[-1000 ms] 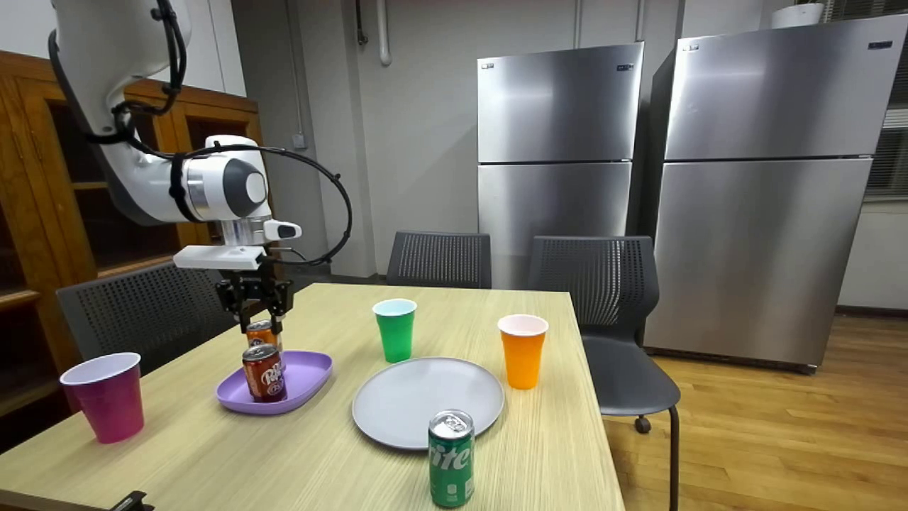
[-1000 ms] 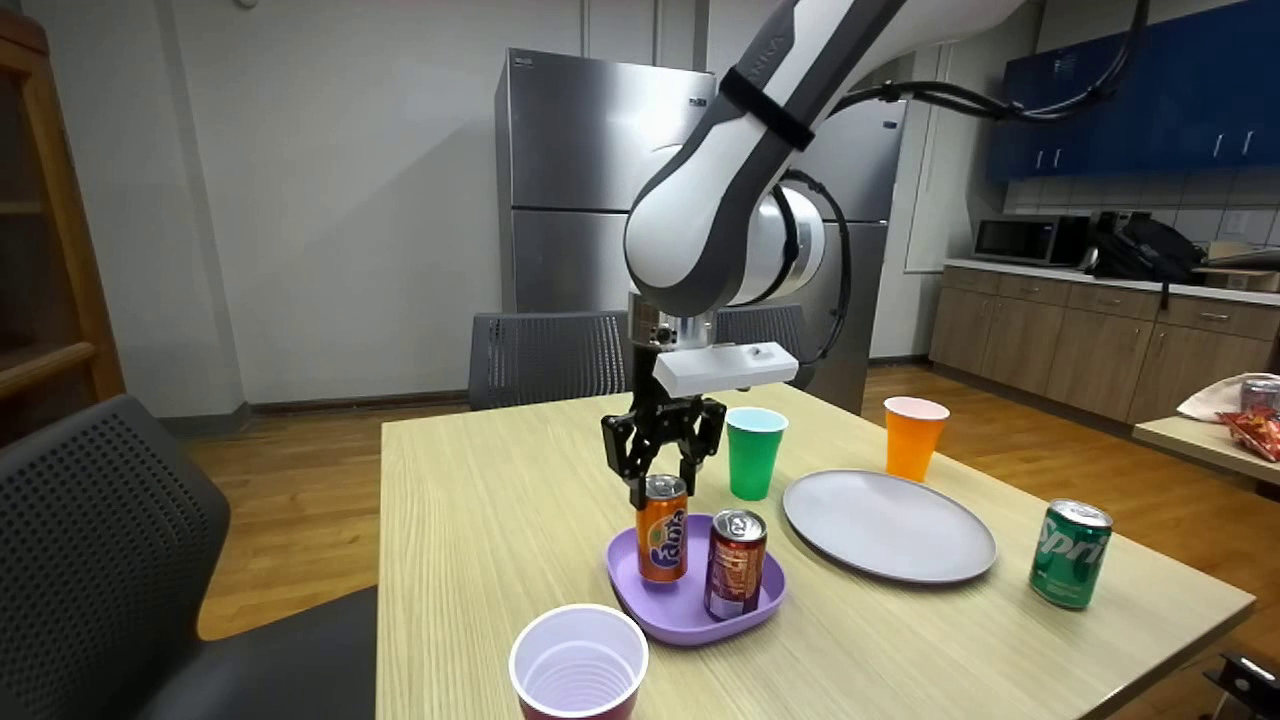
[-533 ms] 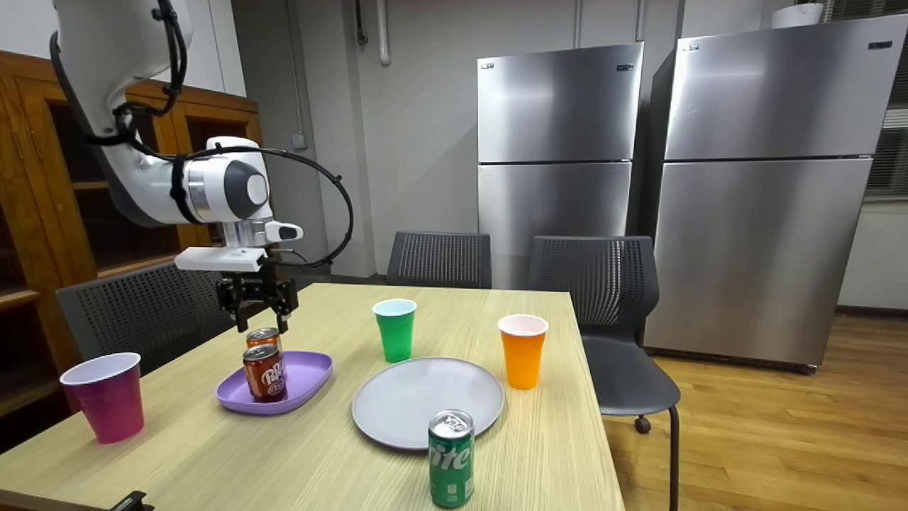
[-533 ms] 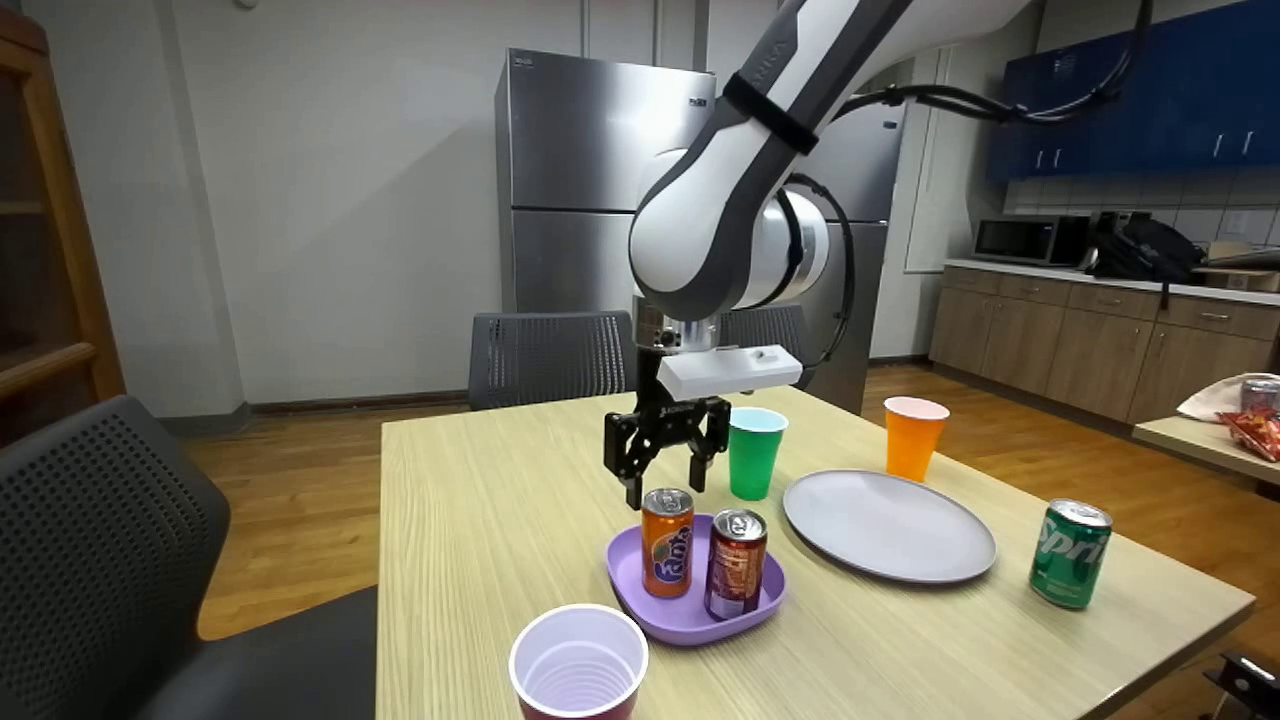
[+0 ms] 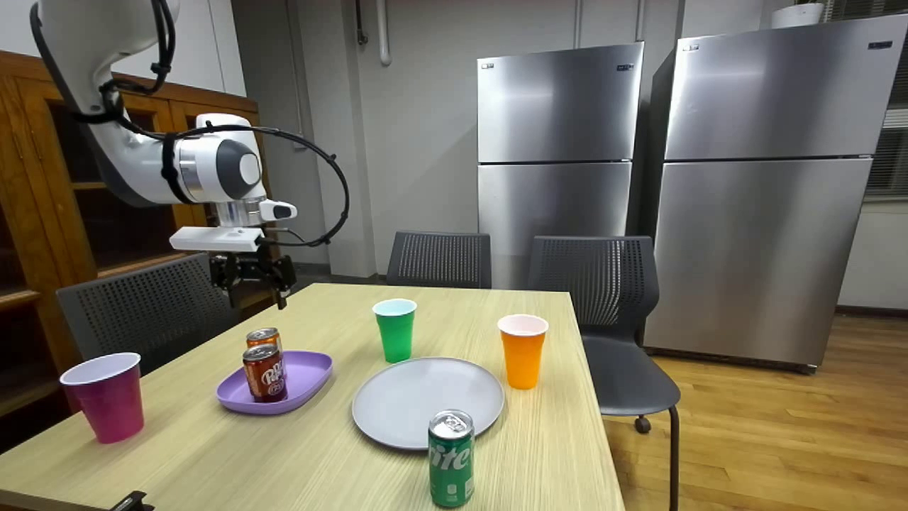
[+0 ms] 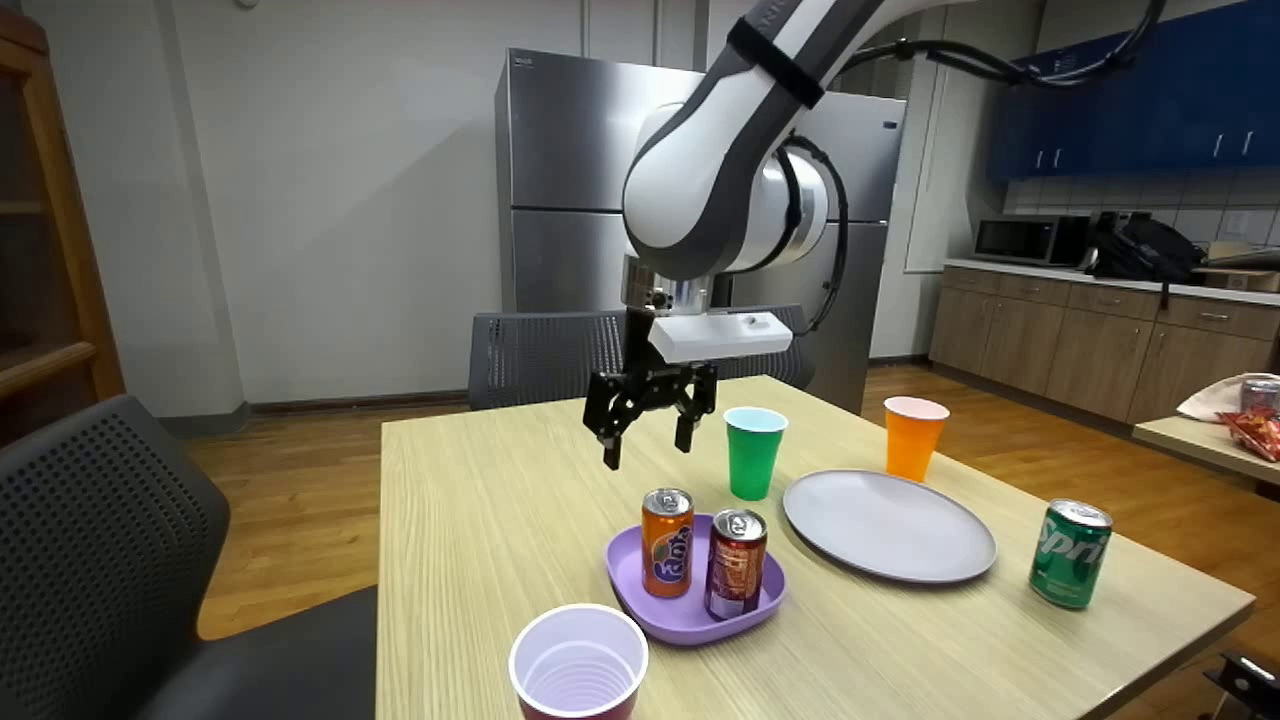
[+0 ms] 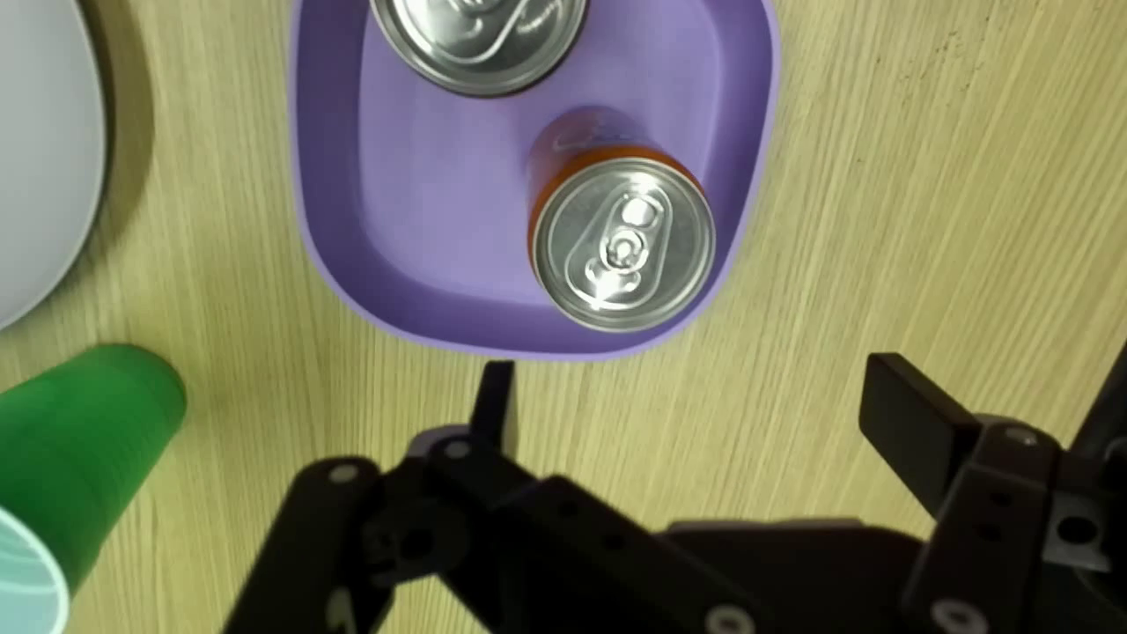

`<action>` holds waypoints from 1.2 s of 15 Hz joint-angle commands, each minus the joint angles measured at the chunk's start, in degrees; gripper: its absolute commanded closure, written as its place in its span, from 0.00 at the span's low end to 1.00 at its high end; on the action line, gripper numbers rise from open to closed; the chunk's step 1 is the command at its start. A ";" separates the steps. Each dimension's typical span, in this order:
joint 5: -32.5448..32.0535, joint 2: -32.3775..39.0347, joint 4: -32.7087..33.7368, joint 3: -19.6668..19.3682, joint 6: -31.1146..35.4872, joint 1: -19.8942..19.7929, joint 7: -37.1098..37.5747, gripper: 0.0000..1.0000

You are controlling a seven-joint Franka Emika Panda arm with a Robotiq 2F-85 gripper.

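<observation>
My gripper point(image 6: 648, 453) is open and empty, raised above the table; it also shows in the wrist view point(image 7: 693, 379). Nearest to it is an orange Fanta can point(image 6: 667, 545), upright in a purple tray point(image 6: 690, 630). Its silver top point(image 7: 624, 246) shows in the wrist view, ahead of the fingers and apart from them. A dark red Dr Pepper can point(image 5: 265, 375) stands upright beside it in the same tray. In an exterior view it partly hides the Fanta can point(image 5: 263, 335). In the wrist view the Dr Pepper can's top point(image 7: 480, 40) is cut by the upper edge.
A green cup point(image 6: 754, 455), an orange cup point(image 6: 911, 440), a grey plate point(image 6: 890, 530), a green Sprite can point(image 6: 1070, 555) and a magenta cup point(image 5: 106, 404) stand on the wooden table point(image 6: 480, 560). Dark chairs point(image 5: 440, 259) stand around it.
A second ago the fingers were around the Fanta can's top, with the can slightly higher. The can then came to stand in the tray, the fingers opened, and the gripper rose away from it.
</observation>
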 commanded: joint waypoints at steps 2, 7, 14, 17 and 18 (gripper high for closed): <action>1.73 -6.20 -1.81 3.05 -0.91 -0.84 -3.72 0.00; 5.93 -8.29 -1.52 7.89 -2.27 -1.39 -10.11 0.00; 5.63 -6.43 -0.05 8.26 -2.02 0.29 -9.94 0.00; 5.60 -6.24 -0.05 7.98 -2.00 0.20 -9.93 0.00; 5.60 -6.22 -0.05 7.98 -2.00 0.20 -9.93 0.00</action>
